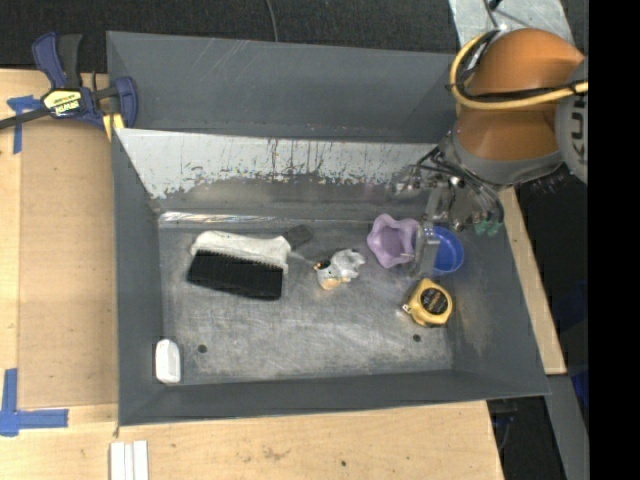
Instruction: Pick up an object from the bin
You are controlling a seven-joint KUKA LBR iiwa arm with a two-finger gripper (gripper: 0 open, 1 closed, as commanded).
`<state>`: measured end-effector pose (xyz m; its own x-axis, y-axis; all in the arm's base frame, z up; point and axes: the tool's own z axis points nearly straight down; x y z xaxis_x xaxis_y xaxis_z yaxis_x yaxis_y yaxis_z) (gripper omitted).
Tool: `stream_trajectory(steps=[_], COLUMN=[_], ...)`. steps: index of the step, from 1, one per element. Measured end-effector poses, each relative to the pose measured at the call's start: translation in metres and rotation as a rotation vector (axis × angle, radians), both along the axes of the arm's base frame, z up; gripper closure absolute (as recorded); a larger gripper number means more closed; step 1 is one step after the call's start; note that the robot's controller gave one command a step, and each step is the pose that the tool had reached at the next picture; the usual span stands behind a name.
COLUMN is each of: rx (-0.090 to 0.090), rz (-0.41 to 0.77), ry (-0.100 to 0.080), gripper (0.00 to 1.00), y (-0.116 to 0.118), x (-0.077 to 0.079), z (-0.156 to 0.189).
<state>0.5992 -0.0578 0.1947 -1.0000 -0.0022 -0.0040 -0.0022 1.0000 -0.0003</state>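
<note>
My gripper (430,251) reaches down at the bin's right side, its fingers between a crumpled purple cup (391,240) on its left and a blue round cup (447,252) on its right. One thin finger stands at the blue cup's left rim. Whether anything is pinched between the fingers is hidden. Just below lies a small yellow and black tape measure (431,303).
A black brush with a white back (238,265) lies at the left of the floor. A small white and tan figure (339,269) sits in the middle. A white oblong piece (167,360) rests in the front left corner. The orange-covered arm hangs over the right wall.
</note>
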Motion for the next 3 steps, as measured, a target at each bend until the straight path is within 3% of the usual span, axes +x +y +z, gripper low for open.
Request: stream_trajectory(steps=[1,3], rx=[0.000,0.000], rz=[0.000,0.021], ry=[0.000,-0.003], gripper=[0.00,0.00], y=[0.000,-0.010], x=[0.000,0.012], z=[0.000,-0.120])
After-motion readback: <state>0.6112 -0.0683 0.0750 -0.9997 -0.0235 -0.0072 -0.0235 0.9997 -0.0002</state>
